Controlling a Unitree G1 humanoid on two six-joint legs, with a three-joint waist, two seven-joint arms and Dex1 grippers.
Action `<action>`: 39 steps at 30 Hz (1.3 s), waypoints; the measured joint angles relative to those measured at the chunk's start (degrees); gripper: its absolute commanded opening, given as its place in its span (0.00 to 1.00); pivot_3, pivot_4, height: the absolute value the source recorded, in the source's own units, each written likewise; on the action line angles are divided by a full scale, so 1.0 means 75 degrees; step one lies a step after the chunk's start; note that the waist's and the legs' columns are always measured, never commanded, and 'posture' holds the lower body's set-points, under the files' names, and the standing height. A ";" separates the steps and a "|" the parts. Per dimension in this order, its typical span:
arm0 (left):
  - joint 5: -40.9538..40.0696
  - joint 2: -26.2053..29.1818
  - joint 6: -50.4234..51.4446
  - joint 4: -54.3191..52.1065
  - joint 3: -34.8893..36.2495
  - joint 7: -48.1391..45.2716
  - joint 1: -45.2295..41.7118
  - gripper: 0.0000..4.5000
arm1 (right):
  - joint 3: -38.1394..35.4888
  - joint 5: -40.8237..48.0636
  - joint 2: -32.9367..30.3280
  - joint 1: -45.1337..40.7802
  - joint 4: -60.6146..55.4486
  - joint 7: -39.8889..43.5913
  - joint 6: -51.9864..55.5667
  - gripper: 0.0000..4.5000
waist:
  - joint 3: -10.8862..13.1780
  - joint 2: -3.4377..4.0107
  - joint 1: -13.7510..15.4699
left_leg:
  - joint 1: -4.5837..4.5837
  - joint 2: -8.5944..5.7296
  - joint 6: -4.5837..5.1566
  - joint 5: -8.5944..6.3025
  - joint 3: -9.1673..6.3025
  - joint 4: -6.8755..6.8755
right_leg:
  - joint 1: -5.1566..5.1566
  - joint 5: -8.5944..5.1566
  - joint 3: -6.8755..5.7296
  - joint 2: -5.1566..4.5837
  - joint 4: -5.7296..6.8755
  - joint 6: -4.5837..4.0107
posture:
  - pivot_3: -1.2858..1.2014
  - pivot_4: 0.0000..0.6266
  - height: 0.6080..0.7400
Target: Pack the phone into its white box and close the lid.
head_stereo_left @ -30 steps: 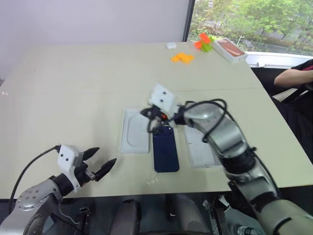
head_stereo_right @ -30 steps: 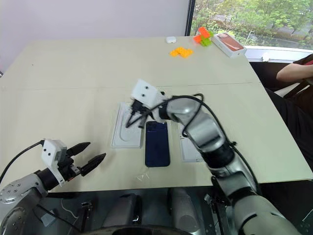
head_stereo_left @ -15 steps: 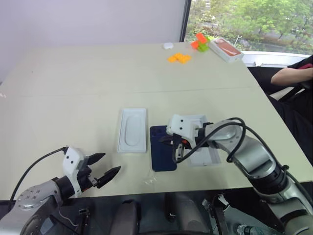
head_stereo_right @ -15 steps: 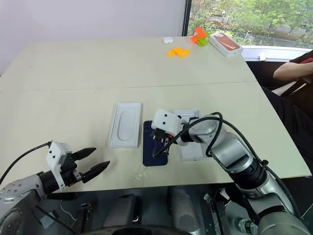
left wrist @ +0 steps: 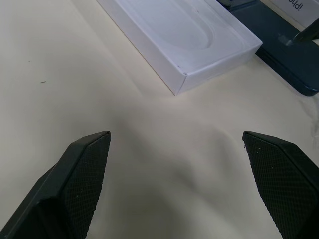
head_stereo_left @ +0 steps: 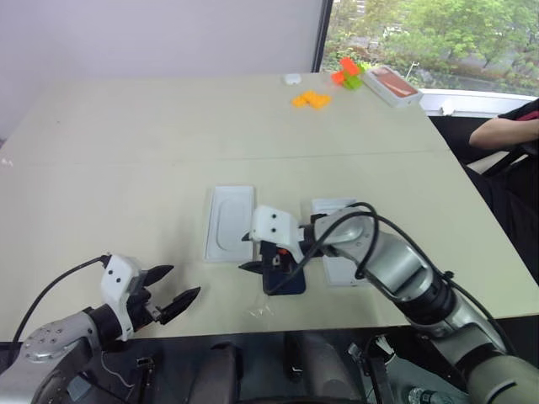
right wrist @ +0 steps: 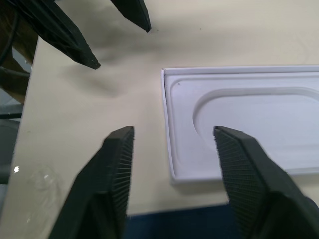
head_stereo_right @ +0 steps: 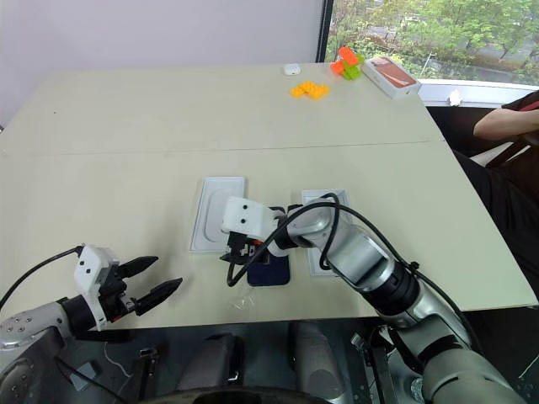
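At the near edge of the desk (head_stereo_left: 126,168), toward its left corner, the robot's left gripper (head_stereo_left: 173,287) is hovering just over the surface with its two black fingers spread wide and nothing between them. A scrap of clear film (head_stereo_left: 259,310) is lying by the same edge, a little toward the middle. Just behind it, the right gripper (head_stereo_left: 259,253) is hanging low across the middle of the phone (head_stereo_left: 286,282), its fingers (right wrist: 241,184) parted and gripping nothing, their tips past the left side of the dark navy back. The phone is lying flat on the desktop, out of any box, between two white pieces. Just beside it on the left is resting a white box half with an oval recess; just beside it on the right is lying a shallow white tray (head_stereo_left: 341,263), largely hidden by the right arm, so which part of the packaging it is stays unclear. Far across the desk, near the back right corner, orange blocks (head_stereo_left: 312,99), a small white object (head_stereo_left: 292,78), orange and green blocks (head_stereo_left: 349,71) and an orange-topped box (head_stereo_left: 395,84) are sitting by the window. A person's arm (head_stereo_left: 504,131) is resting beyond the right edge.
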 measured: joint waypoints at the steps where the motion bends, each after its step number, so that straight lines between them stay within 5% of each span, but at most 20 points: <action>1: 0.0000 0.0001 -0.0002 -0.0001 0.0047 -0.0003 0.0050 1.00 | 0.0080 -0.0012 0.0051 -0.0003 0.0051 -0.0016 0.0001 0.60 | 0.0000 0.0000 -0.0004 | -0.0001 -0.0001 0.0000 0.0000 0.0002 0.0000 | 0.0000 0.0001 0.0001 -0.0002 -0.0001 0.0000 | 0.52 0.24 1.00; 6: -0.0001 0.0006 -0.0013 -0.0042 0.0152 -0.0003 0.0269 1.00 | 0.0356 -0.0149 0.0270 -0.0009 0.0337 -0.0187 0.0047 0.60 | 0.0000 0.0000 -0.0008 | -0.0001 -0.0009 0.0000 0.0000 0.0005 0.0000 | -0.0001 0.0002 0.0006 -0.0013 -0.0001 -0.0001 | 0.52 0.24 1.00; 10: -0.0003 0.0002 -0.0013 -0.0104 0.0156 0.0010 0.0355 1.00 | 0.0442 -0.0224 0.0354 -0.0021 0.0465 -0.0257 0.0060 0.35 | 0.0000 0.0000 -0.0009 | 0.0002 -0.0008 0.0000 0.0000 0.0002 0.0000 | 0.0000 0.0001 0.0005 -0.0010 0.0001 -0.0001 | 0.52 0.24 1.00; 13: -0.0002 0.0001 -0.0013 -0.0118 0.0167 0.0019 0.0403 1.00 | 0.0506 -0.0308 0.0382 -0.0049 0.0593 -0.0323 0.0059 0.01 | 0.0000 0.0000 -0.0011 | 0.0004 -0.0004 0.0000 0.0000 0.0001 0.0000 | 0.0000 0.0001 0.0004 -0.0005 0.0002 -0.0001 | 0.52 0.24 1.00; 28: 0.0052 -0.0039 -0.0030 -0.0174 0.0170 0.0050 0.0164 1.00 | 0.0532 -0.0626 0.0653 -0.0378 0.1224 -0.0511 -0.0085 0.01 | 0.0000 0.0000 -0.0013 | 0.0003 -0.0004 0.0000 0.0000 0.0002 0.0000 | 0.0000 0.0002 0.0004 -0.0004 0.0002 -0.0003 | 0.52 0.24 1.00; 39: 0.0177 -0.0136 -0.0097 -0.0058 0.0100 0.0079 -0.0063 1.00 | 0.0231 -0.1382 0.1090 -0.1247 0.3223 -0.1134 -0.1107 0.01 | -0.0001 0.0000 -0.0011 | 0.0004 -0.0005 -0.0001 0.0001 0.0004 0.0005 | 0.0001 0.0020 0.0004 -0.0004 0.0008 -0.0030 | 0.52 0.24 1.00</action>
